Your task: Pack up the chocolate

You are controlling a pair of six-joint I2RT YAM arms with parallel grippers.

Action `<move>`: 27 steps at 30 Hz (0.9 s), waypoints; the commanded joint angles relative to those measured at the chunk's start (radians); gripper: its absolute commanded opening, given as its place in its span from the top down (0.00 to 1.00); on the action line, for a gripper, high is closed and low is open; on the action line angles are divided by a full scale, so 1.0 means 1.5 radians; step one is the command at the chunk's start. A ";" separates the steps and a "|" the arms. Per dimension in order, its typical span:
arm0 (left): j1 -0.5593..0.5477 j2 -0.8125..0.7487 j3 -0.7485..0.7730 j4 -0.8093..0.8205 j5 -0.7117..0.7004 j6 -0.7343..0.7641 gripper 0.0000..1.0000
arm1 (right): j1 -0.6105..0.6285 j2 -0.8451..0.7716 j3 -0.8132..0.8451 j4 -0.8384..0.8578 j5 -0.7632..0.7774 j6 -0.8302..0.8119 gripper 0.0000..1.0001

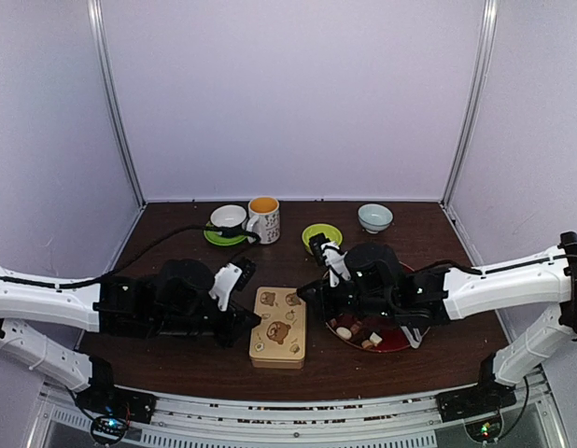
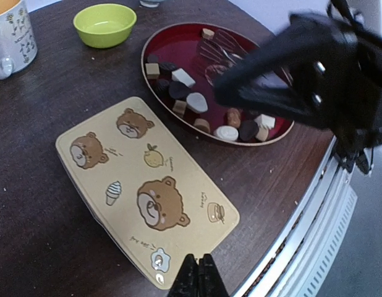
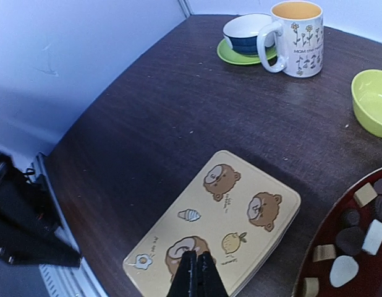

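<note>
Left gripper (image 2: 197,275) and right gripper (image 3: 195,272), fingers pressed together, flank one bear-printed rectangular tin (image 2: 148,185); right of it, about a dozen cube and round chocolates (image 2: 196,102) on one glossy red oval tray (image 2: 178,46).

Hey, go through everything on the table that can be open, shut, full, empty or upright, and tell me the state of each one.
Tin: lid on, closed.
Chocolate: loose on the red tray, not packed.
Green bowl: upright, empty.
Mug: upright.
Left arm's fingers: shut, holding nothing.
Right arm's fingers: shut, holding nothing.
</note>
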 commanded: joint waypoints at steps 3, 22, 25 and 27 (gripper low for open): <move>-0.072 0.054 0.002 -0.007 -0.108 0.029 0.96 | -0.011 0.086 0.124 -0.160 0.129 -0.046 1.00; -0.088 0.242 0.038 0.076 -0.075 0.029 0.97 | -0.113 0.326 0.294 -0.094 -0.086 0.053 1.00; -0.088 0.241 0.042 0.071 -0.075 0.032 0.97 | -0.116 0.351 0.317 -0.099 -0.090 0.059 1.00; -0.088 0.225 0.042 0.065 -0.076 0.035 0.97 | -0.117 0.360 0.332 -0.107 -0.099 0.060 1.00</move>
